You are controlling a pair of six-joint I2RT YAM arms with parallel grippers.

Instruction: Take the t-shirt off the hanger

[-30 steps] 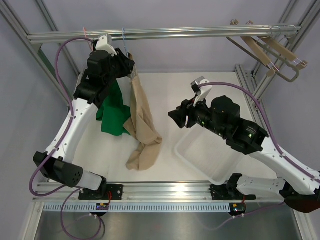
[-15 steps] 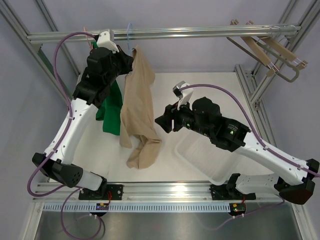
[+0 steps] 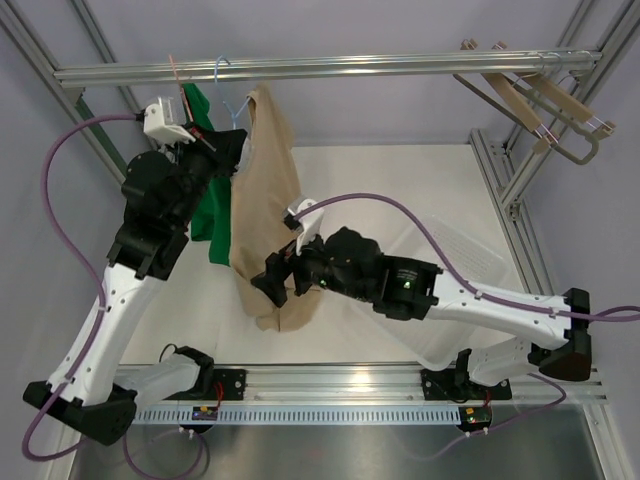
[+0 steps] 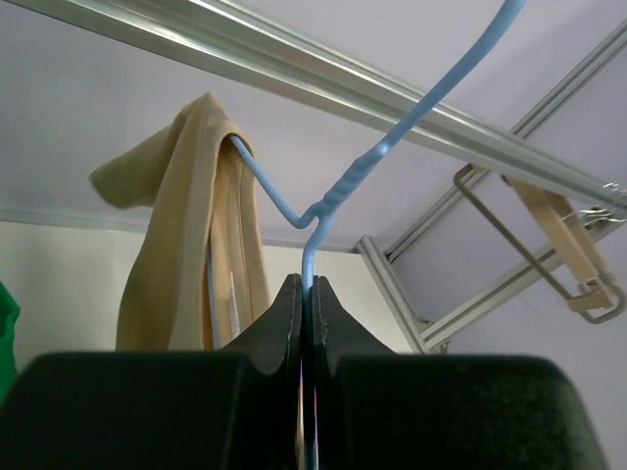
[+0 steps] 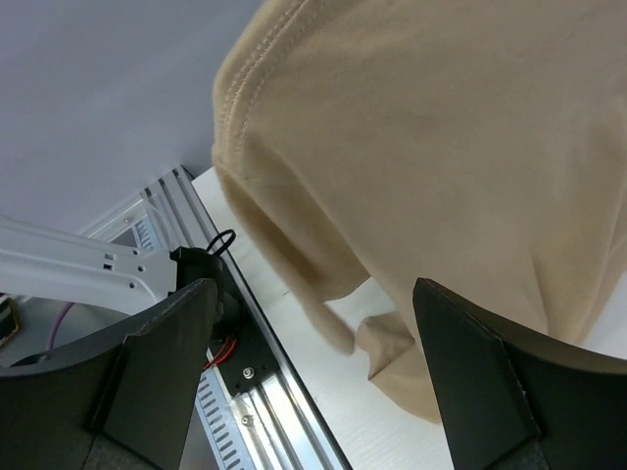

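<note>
I am watching the white table [image 3: 400, 180] and metal rail [image 3: 400, 64] — left gripper [image 4: 307, 291] pinching the blue hanger [image 4: 345, 180], right gripper [image 5: 312, 299] spread wide by the t-shirt [image 5: 421, 147].

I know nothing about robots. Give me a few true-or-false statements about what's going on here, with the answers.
1. The left pincer is shut on the wire of the blue hanger. True.
2. The right pincer is clamped on the beige t-shirt. False: it is open beside the shirt's lower part and holds nothing.
3. The beige t-shirt lies in a heap on the table, off its hanger. False: it hangs from the blue hanger.
4. A green garment hangs to the left of the beige t-shirt. True.
5. Spare wooden hangers hang at the frame's far right corner. True.
</note>
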